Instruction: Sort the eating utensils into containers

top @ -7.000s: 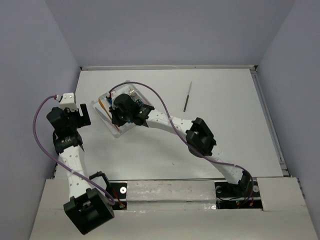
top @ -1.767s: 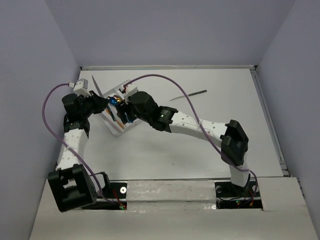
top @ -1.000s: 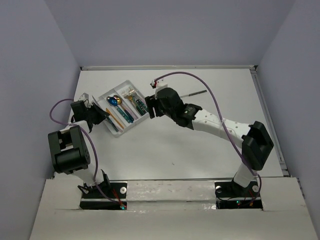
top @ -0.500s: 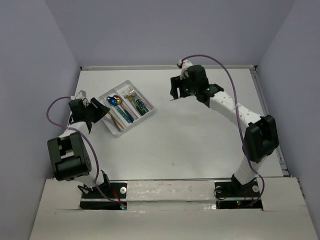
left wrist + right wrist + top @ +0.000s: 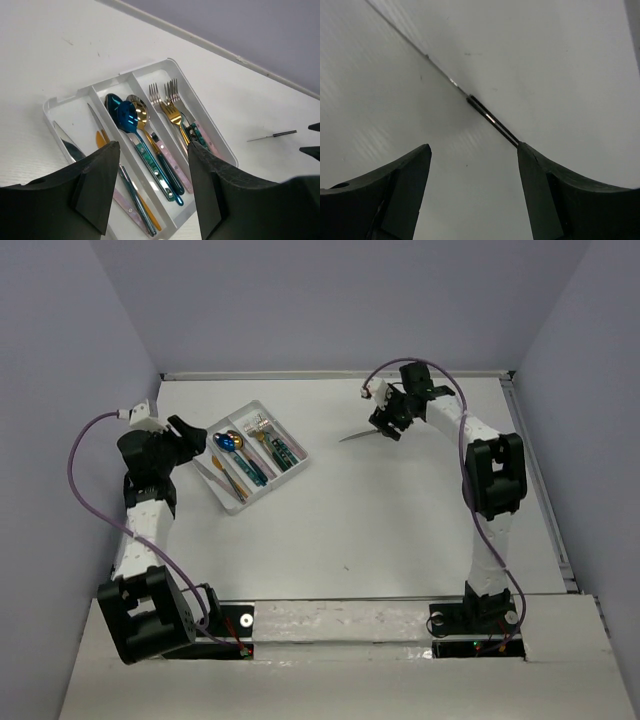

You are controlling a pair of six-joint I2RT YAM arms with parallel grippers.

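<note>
The white three-compartment tray (image 5: 285, 429) lies at the table's far left. In the left wrist view the tray (image 5: 107, 84) holds knives (image 5: 75, 146) on the left, a blue spoon (image 5: 129, 116) and a gold one in the middle, and forks (image 5: 170, 97) on the right. My left gripper (image 5: 153, 150) hovers open and empty beside the tray, at its left side (image 5: 190, 437) from above. One dark-handled knife (image 5: 358, 435) lies loose on the table. My right gripper (image 5: 385, 423) stands open just above it, the handle (image 5: 492, 120) reaching to the right fingertip.
The table ends in a raised rim at the far edge (image 5: 330, 374) and the right edge (image 5: 530, 470). Purple walls enclose the back and both sides. The right arm stretches far out along the right side.
My left gripper has opened and drawn back from the tray's left compartment. The right arm swung away from the tray to the far right, and its gripper is now over the loose knife.
</note>
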